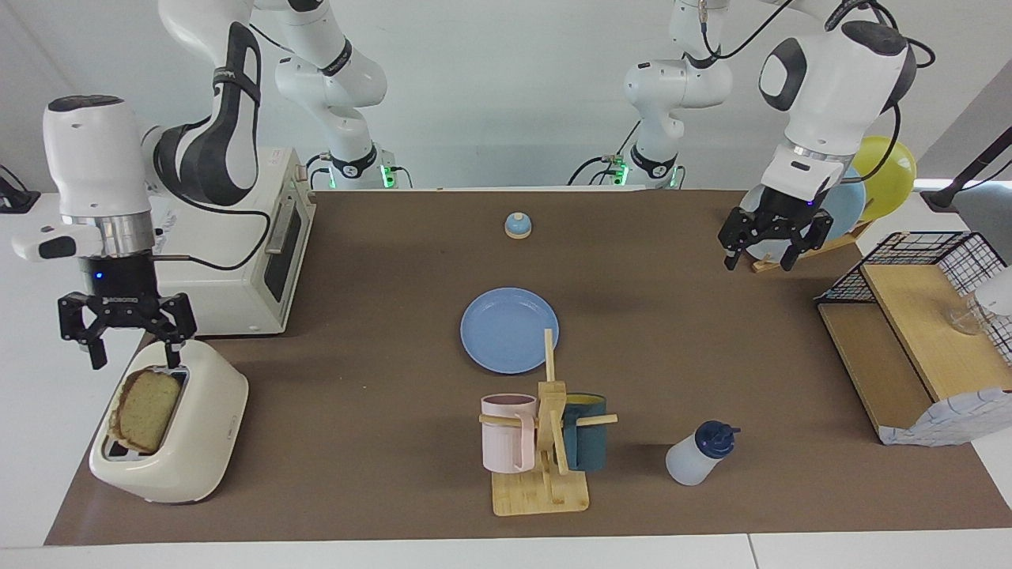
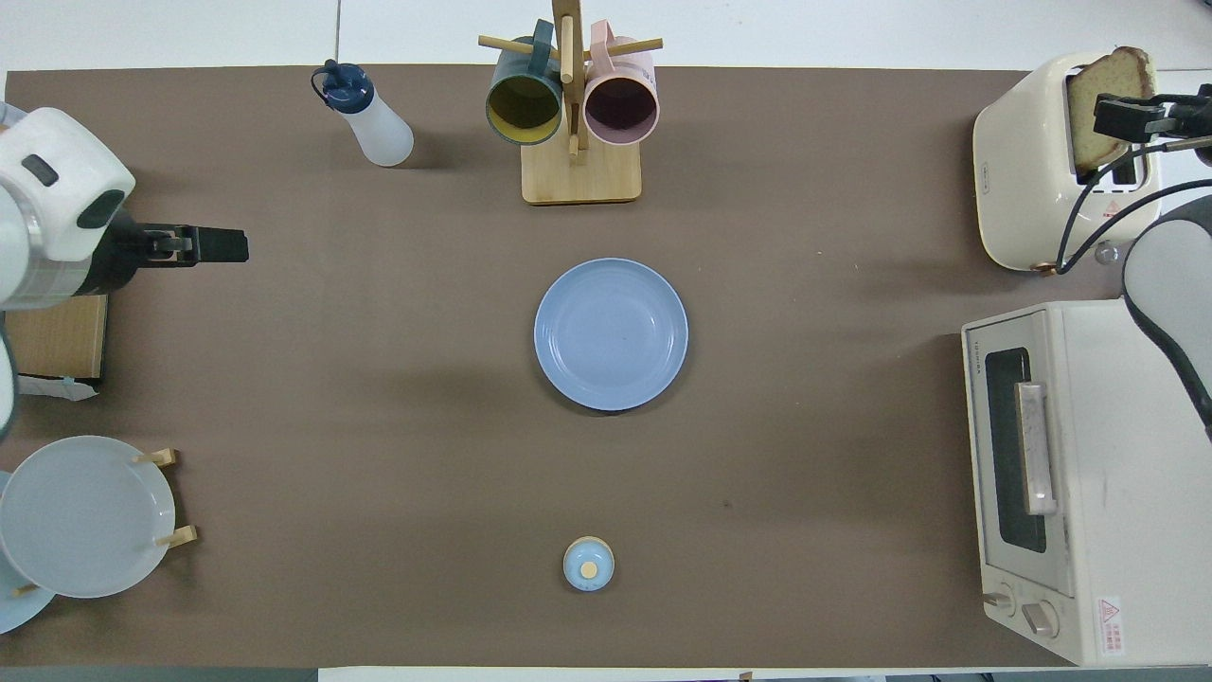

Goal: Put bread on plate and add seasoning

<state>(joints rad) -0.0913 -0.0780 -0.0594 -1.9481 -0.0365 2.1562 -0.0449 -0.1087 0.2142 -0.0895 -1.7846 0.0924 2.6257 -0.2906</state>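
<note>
Step 1, bread pickup. Right claw (image 1: pixel 126 348) spread apart, empty, over bread (image 1: pixel 144 409) upright in toaster (image 1: pixel 190 442). Next: descend, straddle slice, clamp, lift. Left claw (image 1: pixel 765 251) apart, empty. Plate (image 1: pixel 506 336) bare mid-bench; seasoning (image 1: pixel 700 454) beside mug rack (image 1: pixel 545 474).

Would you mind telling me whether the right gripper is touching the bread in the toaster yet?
Apart. The facing view shows the right gripper, open, above the bread, with toaster showing between them.

Brown-covered table (image 1: pixel 379 356) (plate (image 1: pixel 509 329), toaster (image 1: pixel 170 431), seasoning (image 1: pixel 699 454))
</note>
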